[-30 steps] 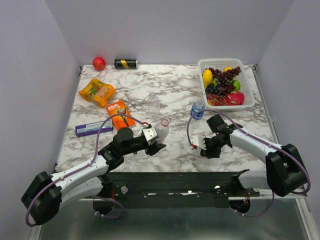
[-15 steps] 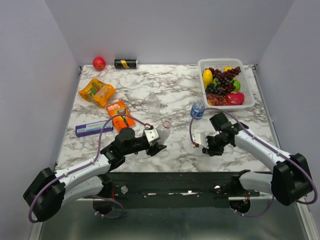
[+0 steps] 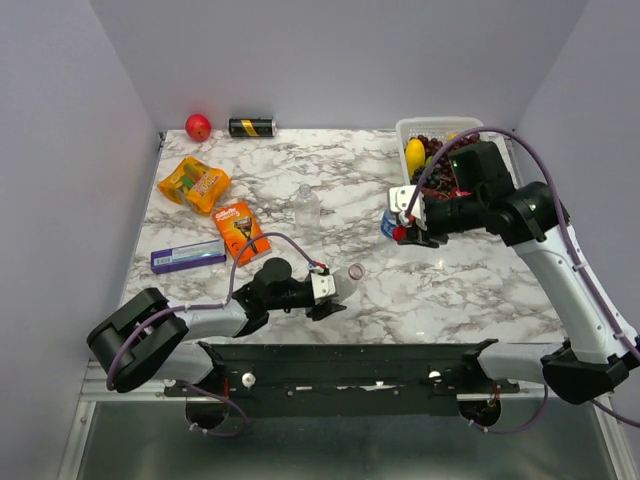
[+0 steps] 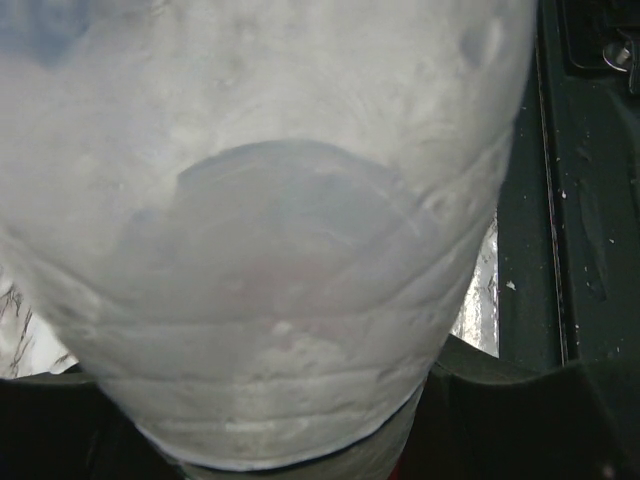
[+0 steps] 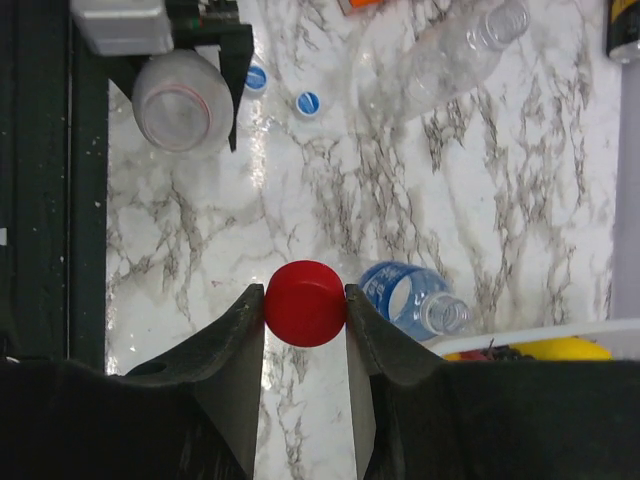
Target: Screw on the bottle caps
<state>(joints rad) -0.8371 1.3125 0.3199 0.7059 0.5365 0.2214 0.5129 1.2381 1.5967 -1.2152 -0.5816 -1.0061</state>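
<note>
My left gripper (image 3: 333, 291) is shut on a clear bottle (image 3: 347, 278) with a reddish ring at its open mouth. It holds the bottle low over the table's front edge, mouth pointing right. That bottle fills the left wrist view (image 4: 280, 250). My right gripper (image 3: 404, 232) is raised and shut on the red cap (image 5: 305, 302), above and beside the blue-labelled bottle (image 5: 405, 298). The plain bottle (image 3: 307, 205) stands at mid-table. Two blue caps (image 5: 257, 78) (image 5: 307, 102) lie on the marble beside the held bottle (image 5: 180, 88).
A white basket (image 3: 500, 206) of fruit stands at the back right, partly behind my right arm. Orange packs (image 3: 194, 184) (image 3: 240, 228) and a blue box (image 3: 187, 257) lie at the left. A red ball (image 3: 198, 127) and a black can (image 3: 252, 127) sit at the back wall.
My right arm has risen from the table's front and swung back toward the basket, carrying the red cap. My left gripper has moved right and nearer the front edge with its bottle.
</note>
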